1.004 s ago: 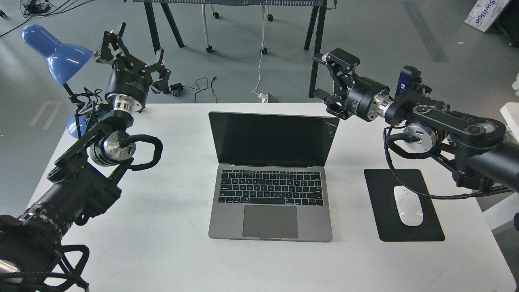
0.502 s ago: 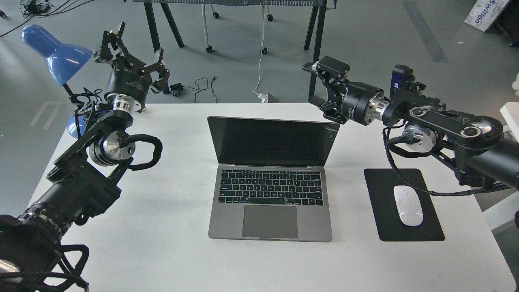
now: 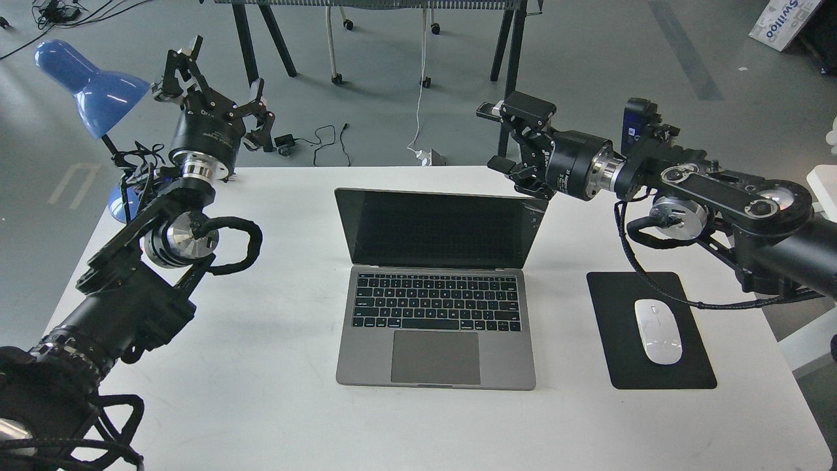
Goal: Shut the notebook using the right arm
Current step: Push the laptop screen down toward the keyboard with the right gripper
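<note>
Change since earlier frames: right gripper has shifted leftward along the rear table edge and now sits just above the lid's upper right corner; the screen has tipped slightly forward.
Right arm: black, entering from the right, with a silver wrist ring and a braided cable looping below it.
Right gripper state: fingers spread apart, holding nothing; whether a fingertip touches the lid corner cannot be told.
Left gripper: raised beside the blue desk lamp at the table's rear left corner, fingers splayed wide, holding nothing.
Notebook: space-grey laptop, lid open, black screen facing the robot, at the centre of the white table; keyboard and large trackpad exposed.
Mouse pad: black, to the right of the notebook and apart from it, bearing a white mouse.
Readable writing: white lettering on both gripper bodies, too small to read; a white box on the floor at upper right carries blue letters, partly cut off by the frame edge.
</note>
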{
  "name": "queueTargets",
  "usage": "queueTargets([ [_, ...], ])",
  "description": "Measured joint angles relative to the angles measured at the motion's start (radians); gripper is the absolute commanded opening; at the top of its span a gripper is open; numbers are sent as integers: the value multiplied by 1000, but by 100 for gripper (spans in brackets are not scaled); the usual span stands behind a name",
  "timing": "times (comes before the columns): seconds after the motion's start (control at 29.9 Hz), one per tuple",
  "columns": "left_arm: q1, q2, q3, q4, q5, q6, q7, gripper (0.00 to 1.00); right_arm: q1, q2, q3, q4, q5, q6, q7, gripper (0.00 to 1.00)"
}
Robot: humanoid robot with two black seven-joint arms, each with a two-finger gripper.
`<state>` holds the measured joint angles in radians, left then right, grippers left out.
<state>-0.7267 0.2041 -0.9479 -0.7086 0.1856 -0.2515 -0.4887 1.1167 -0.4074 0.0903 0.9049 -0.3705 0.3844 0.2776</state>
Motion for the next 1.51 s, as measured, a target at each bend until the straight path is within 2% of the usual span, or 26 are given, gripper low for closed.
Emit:
queueTargets([
  [0.47,0,1,0,0,0,0,0,100,3,0,0,13,-104,101,1,100],
  [0.9,-1,1,0,0,0,0,0,100,8,1,-10,115,-224,104,2,100],
  [1.51,-1,1,0,2,0,0,0,100,-5,41,-212,198,-342,104,0,100],
])
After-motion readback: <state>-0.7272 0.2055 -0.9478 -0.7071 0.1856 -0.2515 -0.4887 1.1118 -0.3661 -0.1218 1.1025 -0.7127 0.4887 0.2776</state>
